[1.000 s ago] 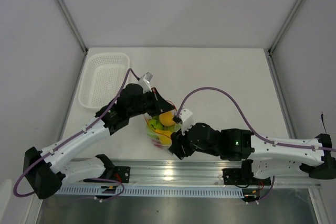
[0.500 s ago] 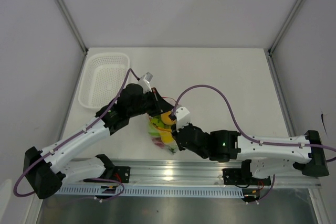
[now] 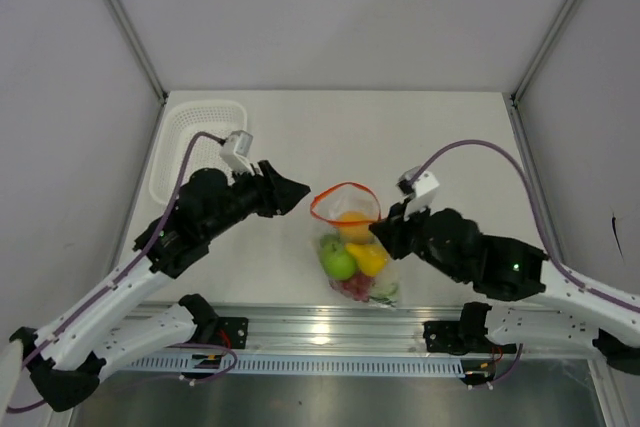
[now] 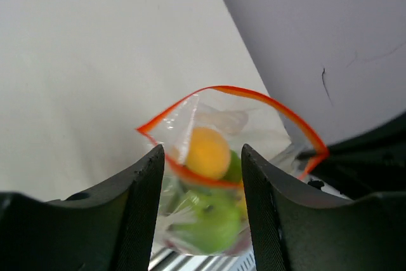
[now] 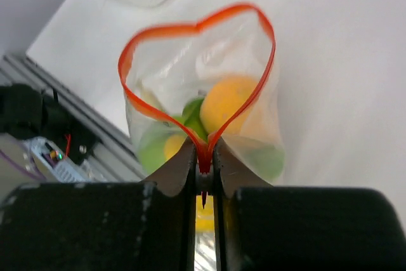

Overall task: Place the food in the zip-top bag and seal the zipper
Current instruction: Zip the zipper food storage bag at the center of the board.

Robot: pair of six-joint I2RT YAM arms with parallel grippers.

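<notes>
The zip-top bag (image 3: 352, 247) hangs from the right gripper above the tabletop (image 3: 450, 137), close to its near edge, about midway along it, closed end down and mouth pointing up. The food is already inside. Small red pieces (image 3: 352, 285) sit deepest, at the bottom. A green apple (image 3: 338, 263) and a yellow-orange fruit (image 3: 368, 258) lie side by side above them, and an orange ball (image 3: 350, 222) sits just under the mouth. Filling looks finished and sealing looks like the step in hand. That would explain why the right gripper (image 5: 204, 157) sits at the right-hand end of the mouth: its fingers are pressed almost together, pinching the zipper (image 5: 190, 28) at its corner. This is a sensible place to start running the strip closed. Beyond the pinch the orange-red strip gapes in a rounded loop, so nothing is sealed yet. On the other side of the mouth the left gripper (image 3: 298, 190) hovers with its fingers moderately apart. It holds nothing and touches nothing, and the bag's opening shows between its fingers from the wrist view. A white mesh basket (image 3: 170, 147) rests at the far-left corner.
</notes>
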